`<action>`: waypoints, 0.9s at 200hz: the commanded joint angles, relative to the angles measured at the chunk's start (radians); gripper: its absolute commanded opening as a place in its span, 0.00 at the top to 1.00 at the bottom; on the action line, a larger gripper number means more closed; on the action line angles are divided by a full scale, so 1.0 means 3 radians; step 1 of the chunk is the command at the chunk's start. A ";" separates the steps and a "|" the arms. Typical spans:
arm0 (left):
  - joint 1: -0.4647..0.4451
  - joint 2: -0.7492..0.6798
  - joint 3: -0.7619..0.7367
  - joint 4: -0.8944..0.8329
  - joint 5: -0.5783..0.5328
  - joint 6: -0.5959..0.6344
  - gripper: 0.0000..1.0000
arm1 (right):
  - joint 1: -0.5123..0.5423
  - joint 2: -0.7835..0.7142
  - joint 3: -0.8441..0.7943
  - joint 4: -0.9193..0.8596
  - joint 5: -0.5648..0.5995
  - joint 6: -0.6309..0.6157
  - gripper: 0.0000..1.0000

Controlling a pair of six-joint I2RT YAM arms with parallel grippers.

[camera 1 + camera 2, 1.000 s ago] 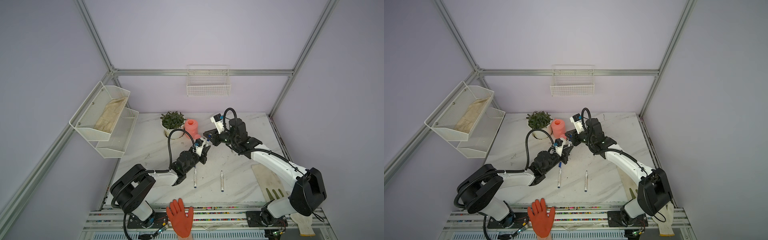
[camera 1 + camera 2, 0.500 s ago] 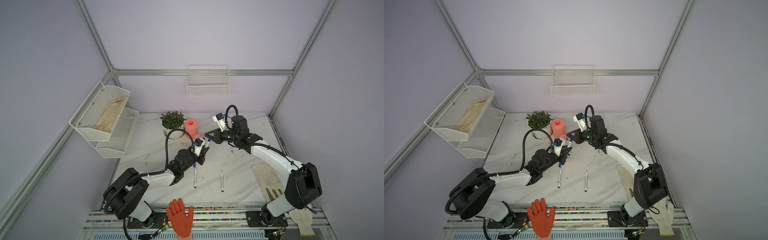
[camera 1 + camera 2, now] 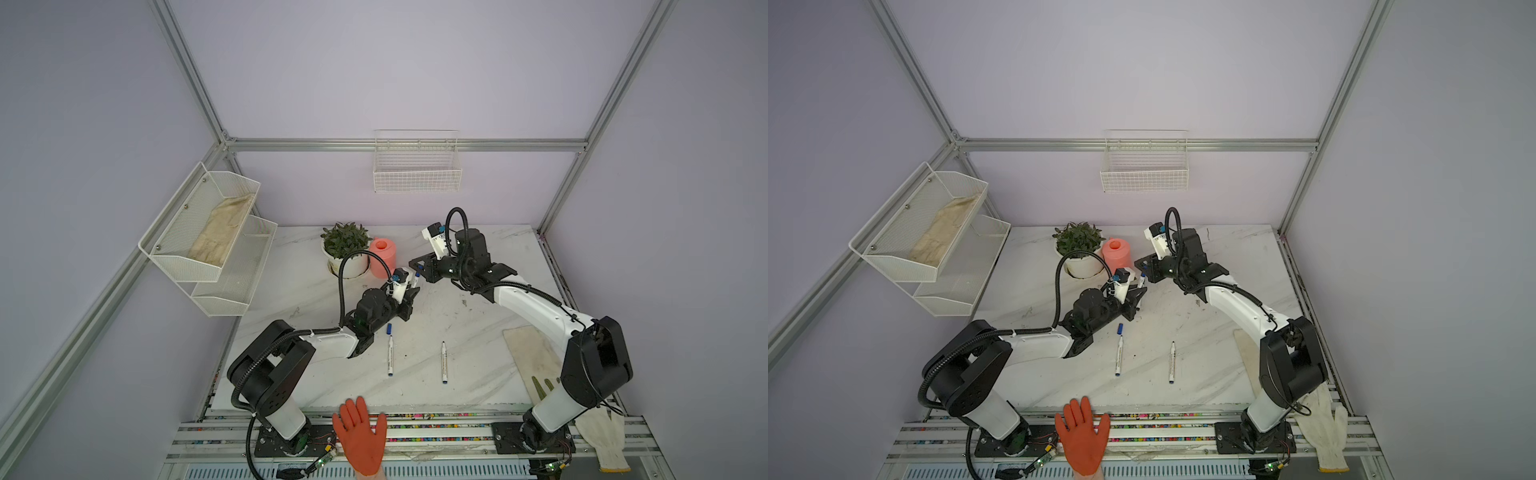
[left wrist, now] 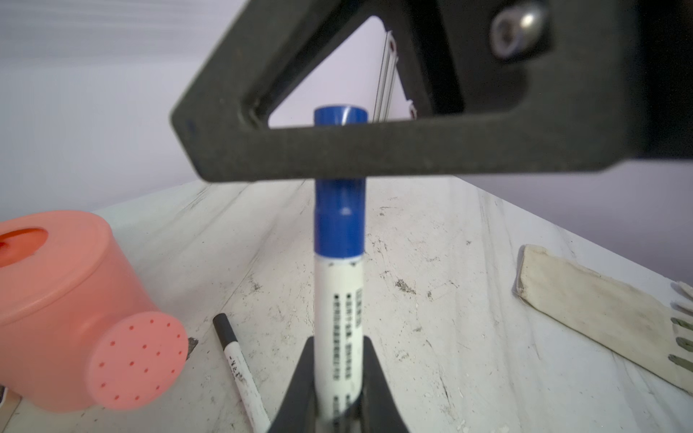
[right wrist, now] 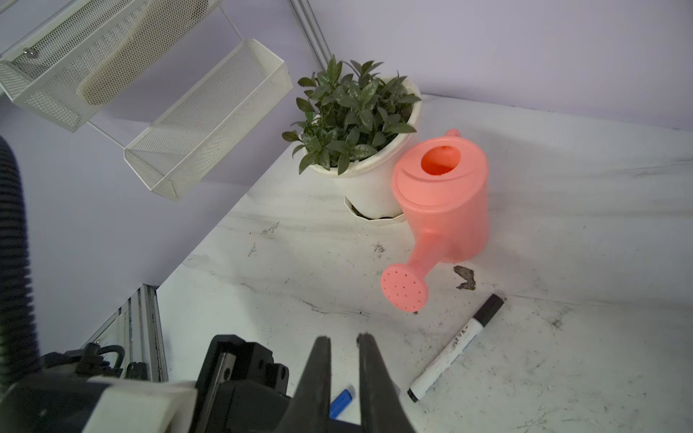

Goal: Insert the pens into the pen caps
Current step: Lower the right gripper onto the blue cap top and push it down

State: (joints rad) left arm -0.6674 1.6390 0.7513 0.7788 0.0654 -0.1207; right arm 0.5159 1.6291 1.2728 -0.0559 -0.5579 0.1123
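left pincer (image 4: 339,341) pinching marker pen (image 4: 339,292) | right pincer (image 5: 343,348) pinching blue cap (image 4: 339,228) beyond left tips | risk: off-axis push could jam cap, pen slips

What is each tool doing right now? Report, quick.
Left tool: closed, holding the white pen by its barrel.
Right tool: closed on the blue cap at that pen's end.

Soft, even light casts only faint shadows on the table (image 3: 478,332), while in the left wrist view the close blue pen cap (image 4: 339,225) is blurred.
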 commanded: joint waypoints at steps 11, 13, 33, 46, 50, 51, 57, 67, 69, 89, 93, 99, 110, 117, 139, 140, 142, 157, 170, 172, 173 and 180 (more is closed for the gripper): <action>0.0200 -0.0286 0.1237 0.1963 -0.0414 -0.0025 1.00 | 0.0198 0.0318 -0.0369 -0.1419 -0.0229 -0.0119 1.00; 0.0200 -0.0284 0.1248 0.1962 -0.0396 0.0008 1.00 | 0.0198 0.0320 -0.0370 -0.1422 -0.0214 -0.0119 1.00; 0.0126 -0.0284 0.1285 0.1957 -0.0530 0.0375 1.00 | 0.0198 0.0377 -0.0341 -0.1464 -0.0033 -0.0113 1.00; 0.0056 -0.0284 0.1279 0.1955 -0.0657 0.0584 1.00 | 0.0198 0.0400 -0.0319 -0.1516 0.0169 -0.0107 1.00; 0.0037 -0.0284 0.1276 0.1957 -0.0705 0.0645 1.00 | 0.0198 0.0413 -0.0316 -0.1537 0.0231 -0.0116 1.00; 0.0031 -0.0281 0.1278 0.1956 -0.0717 0.0651 1.00 | 0.0195 0.0414 -0.0316 -0.1539 0.0243 -0.0118 1.00; 0.0012 -0.0278 0.1269 0.1954 -0.0753 0.0726 1.00 | 0.0198 0.0420 -0.0315 -0.1543 0.0304 -0.0120 1.00; -0.0009 -0.0272 0.1240 0.1955 -0.0767 0.0750 1.00 | 0.0198 0.0410 -0.0328 -0.1542 0.0448 -0.0110 1.00; -0.0010 -0.0273 0.1234 0.1952 -0.0768 0.0741 1.00 | 0.0198 0.0409 -0.0330 -0.1542 0.0476 -0.0109 1.00; -0.0008 -0.0267 0.1164 0.1951 -0.0813 0.0589 1.00 | 0.0198 0.0401 -0.0344 -0.1534 0.0542 -0.0108 1.00; -0.0008 -0.0260 0.1157 0.1945 -0.0816 0.0559 1.00 | 0.0201 0.0398 -0.0356 -0.1515 0.0537 -0.0099 1.00; -0.0010 -0.0251 0.1142 0.1945 -0.0823 0.0510 1.00 | 0.0223 0.0399 -0.0372 -0.1499 0.0521 -0.0097 1.00; -0.0006 -0.0224 0.1152 0.1931 -0.0913 0.0361 1.00 | 0.0321 0.0432 -0.0387 -0.1539 0.0598 -0.0148 1.00; 0.0000 -0.0207 0.1164 0.1931 -0.1001 0.0237 1.00 | 0.0414 0.0485 -0.0373 -0.1604 0.0710 -0.0190 1.00; 0.0055 -0.0128 0.1261 0.1909 -0.1013 0.0152 1.00 | 0.0640 0.0655 -0.0347 -0.1737 0.0940 -0.0261 1.00; 0.0059 -0.0127 0.1268 0.1906 -0.1012 0.0149 1.00 | 0.0641 0.0660 -0.0349 -0.1734 0.0935 -0.0262 1.00; 0.0061 -0.0124 0.1280 0.1902 -0.1014 0.0147 1.00 | 0.0642 0.0663 -0.0353 -0.1738 0.0924 -0.0264 1.00; 0.0117 -0.0098 0.1332 0.1879 -0.0990 0.0053 1.00 | 0.0638 0.0671 -0.0362 -0.1694 0.0863 -0.0256 1.00; 0.0142 -0.0094 0.1356 0.1868 -0.0976 0.0010 1.00 | 0.0612 0.0660 -0.0357 -0.1685 0.0807 -0.0253 1.00; 0.0143 -0.0094 0.1356 0.1868 -0.0969 0.0009 1.00 | 0.0602 0.0656 -0.0354 -0.1685 0.0790 -0.0252 1.00; 0.0146 -0.0094 0.1356 0.1865 -0.0964 0.0006 1.00 | 0.0594 0.0653 -0.0353 -0.1683 0.0780 -0.0249 1.00; 0.0153 -0.0102 0.1355 0.1868 -0.0951 0.0001 1.00 | 0.0547 0.0629 -0.0359 -0.1654 0.0695 -0.0233 1.00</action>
State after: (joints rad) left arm -0.6765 1.7298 0.7837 0.7170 -0.1219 -0.0536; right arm 0.6304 1.7218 1.2930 -0.0559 -0.2302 0.0879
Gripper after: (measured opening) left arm 0.129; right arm 0.149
